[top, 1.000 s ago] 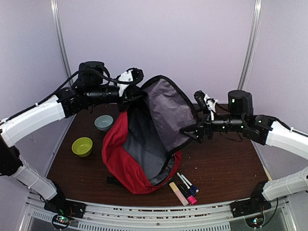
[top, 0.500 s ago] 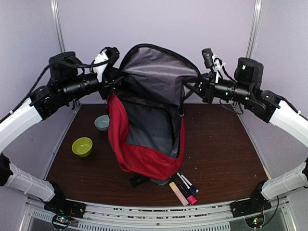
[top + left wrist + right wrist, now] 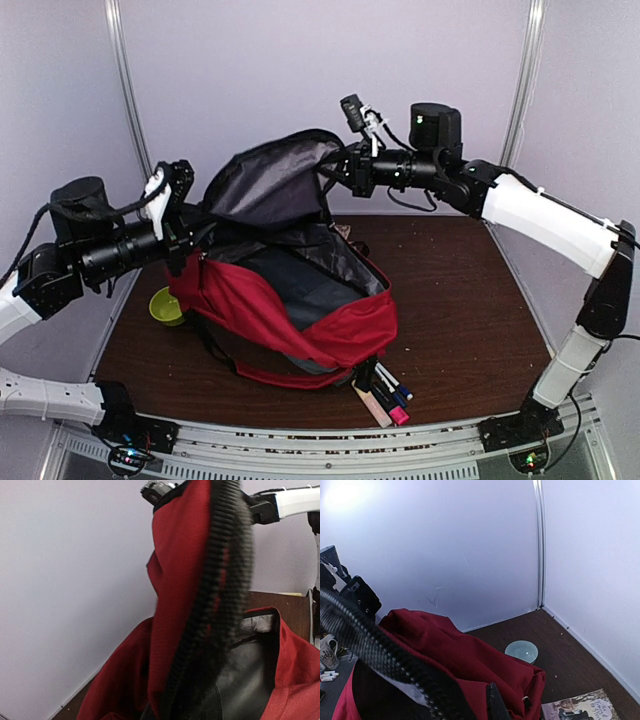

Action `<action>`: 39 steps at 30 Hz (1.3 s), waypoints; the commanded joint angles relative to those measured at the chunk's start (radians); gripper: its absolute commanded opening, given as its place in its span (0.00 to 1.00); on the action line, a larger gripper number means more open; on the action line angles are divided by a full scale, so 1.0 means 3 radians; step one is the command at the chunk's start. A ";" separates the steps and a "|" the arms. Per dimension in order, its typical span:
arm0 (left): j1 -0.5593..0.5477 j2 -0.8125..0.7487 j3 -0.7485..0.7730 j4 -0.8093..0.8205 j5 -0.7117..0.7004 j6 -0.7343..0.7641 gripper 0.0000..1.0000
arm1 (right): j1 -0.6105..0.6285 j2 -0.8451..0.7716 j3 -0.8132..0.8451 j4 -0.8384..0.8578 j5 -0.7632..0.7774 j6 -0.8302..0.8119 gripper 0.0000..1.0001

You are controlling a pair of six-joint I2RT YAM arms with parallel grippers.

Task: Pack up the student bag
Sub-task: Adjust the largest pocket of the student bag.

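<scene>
The student bag (image 3: 300, 310) sits on the left half of the table (image 3: 460, 300), its red body slumped toward the near edge and its mouth gaping upward. I have it by the open rim on both sides. My left claw (image 3: 192, 230) is clamped on the zippered edge over the left edge of the table. My right claw (image 3: 338, 172) is clamped on the lifted grey-lined flap (image 3: 270, 180) above the far edge. My own fingers are hard to make out in the wrist views, where the black zipper teeth (image 3: 215, 605) run right across the lens. But the flap hangs in the air between my two claws, so I judge both are closed on fabric.

I hold it this way to pull the opening wide and stand the soft walls up, so the grey lining shows and things can drop in. Nothing seems packed yet, though I cannot see the bottom of the bag.

A cluster of markers (image 3: 388, 390) lies at the near edge, just beside the bag's lower corner. A green bowl (image 3: 160, 305) peeks out from behind the bag at the left edge. A pale bowl (image 3: 521, 651) sits beyond the bag toward the far left corner. A book (image 3: 577, 707) lies near the far edge. One claw will have to let go to fetch them, and the flap may sag when it does.
</scene>
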 commanded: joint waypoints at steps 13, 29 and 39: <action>-0.0416 0.0312 0.0007 0.0141 -0.0360 -0.0483 0.98 | 0.0270 0.0341 0.0167 -0.0173 0.0202 0.0115 0.00; -0.0421 0.0178 0.0006 0.0123 -0.1304 -0.0684 0.00 | 0.0032 -0.0010 0.0006 -0.0790 0.0088 0.0131 0.42; -0.0425 -0.0173 0.0155 -0.0247 -0.1969 -0.0763 0.00 | -0.0865 -0.0218 -0.1378 -0.0497 0.0530 0.1203 0.43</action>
